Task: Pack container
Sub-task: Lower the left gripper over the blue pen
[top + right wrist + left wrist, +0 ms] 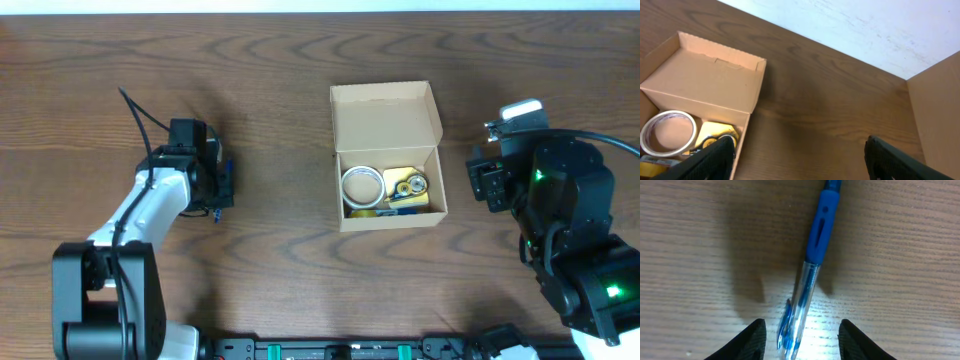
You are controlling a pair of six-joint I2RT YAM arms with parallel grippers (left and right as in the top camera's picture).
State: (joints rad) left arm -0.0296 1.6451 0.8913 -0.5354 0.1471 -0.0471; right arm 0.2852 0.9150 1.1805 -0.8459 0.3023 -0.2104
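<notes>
Overhead: rect. tan cardboard container [385, 118]

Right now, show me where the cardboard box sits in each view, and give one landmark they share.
Overhead: cardboard box just right of centre, lid open.
Left wrist: not in it; only a blue pen on the table.
Right wrist: lower left, lid open.
Shared landmark: the white tape roll inside the box, also in the right wrist view.
</notes>
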